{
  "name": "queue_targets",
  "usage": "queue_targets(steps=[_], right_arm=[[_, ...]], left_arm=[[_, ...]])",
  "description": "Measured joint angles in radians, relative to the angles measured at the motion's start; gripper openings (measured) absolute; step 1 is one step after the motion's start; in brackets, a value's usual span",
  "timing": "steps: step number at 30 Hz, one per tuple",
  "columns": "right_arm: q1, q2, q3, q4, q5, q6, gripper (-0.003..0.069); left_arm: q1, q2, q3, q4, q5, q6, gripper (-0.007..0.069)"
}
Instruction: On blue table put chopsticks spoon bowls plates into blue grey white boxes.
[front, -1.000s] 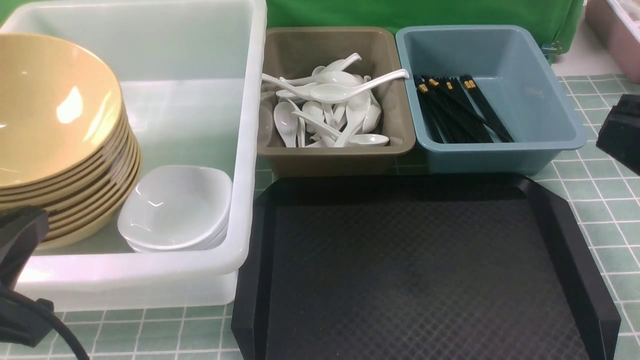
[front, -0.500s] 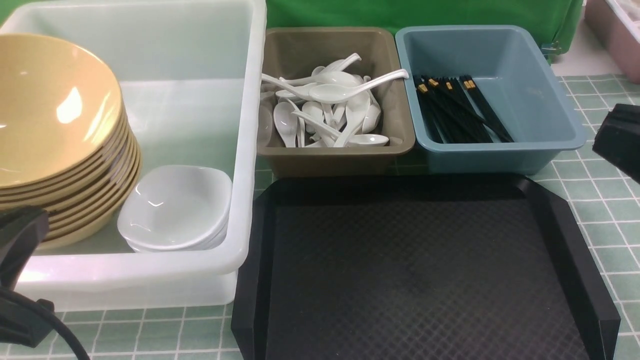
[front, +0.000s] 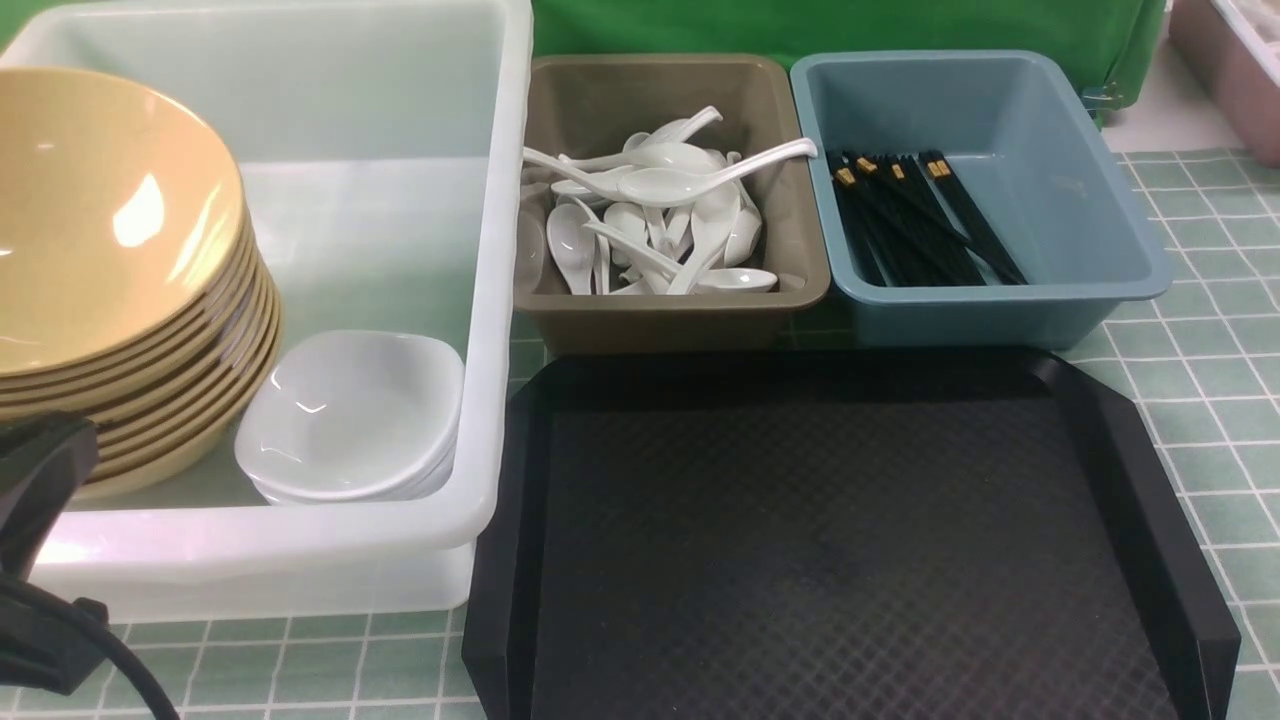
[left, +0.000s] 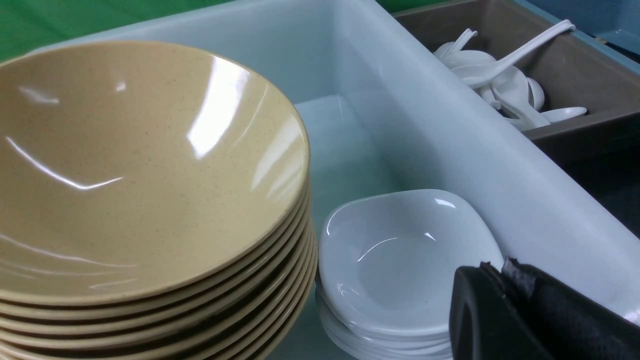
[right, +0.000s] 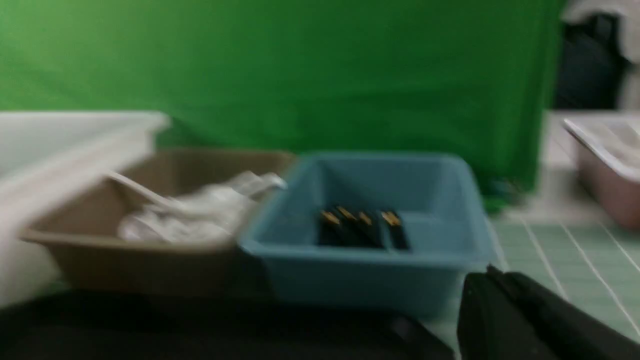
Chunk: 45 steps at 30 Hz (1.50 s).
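A black tray (front: 830, 560) with raised, sloping sides fills the near part of a green-and-white checked tabletop (front: 1200, 400), in front of a gray-brown box (front: 660, 325) and a blue box (front: 1000, 315) that stand side by side. A green cloth (front: 820, 25) hangs behind the boxes, and a pink bin (front: 1230, 85) sits at the far right. A large white box (front: 300, 560) occupies the left side, while a dark cable (front: 95, 640) loops beside its near corner.

Inside the white box, tan bowls (front: 110, 220) lean in a tall, tilted stack, glossy under the light, next to a short stack of square-edged white bowls (front: 350, 415). White spoons (front: 690, 185) lie jumbled in the gray-brown box, two handles reaching its rim. Black chopsticks (front: 920, 220) with gold bands lie in a loose bundle toward the left of the blue box.

The left gripper (left: 495, 265), its fingers pressed together, hovers by the white bowls; the right gripper (right: 500, 275) is likewise closed, with nothing pinched in either.
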Motion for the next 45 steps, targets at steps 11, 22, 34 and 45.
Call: queue_targets(steps=[11, 22, 34, 45], right_arm=[[-0.233, -0.188, 0.065, -0.117, 0.340, 0.120, 0.0035], [-0.159, -0.194, 0.065, -0.121, 0.373, 0.113, 0.0035], [-0.139, -0.194, 0.065, -0.121, 0.373, 0.113, 0.0036], [-0.139, -0.194, 0.065, -0.121, 0.373, 0.113, 0.0043]], left_arm=[[0.000, 0.000, 0.000, 0.000, 0.000, 0.000, 0.0001], [0.000, -0.002, 0.000, 0.000, 0.000, 0.000, 0.0001], [0.000, -0.002, 0.000, 0.000, 0.002, 0.000, 0.0001], [0.000, -0.002, 0.000, 0.000, 0.003, 0.000, 0.0001]])
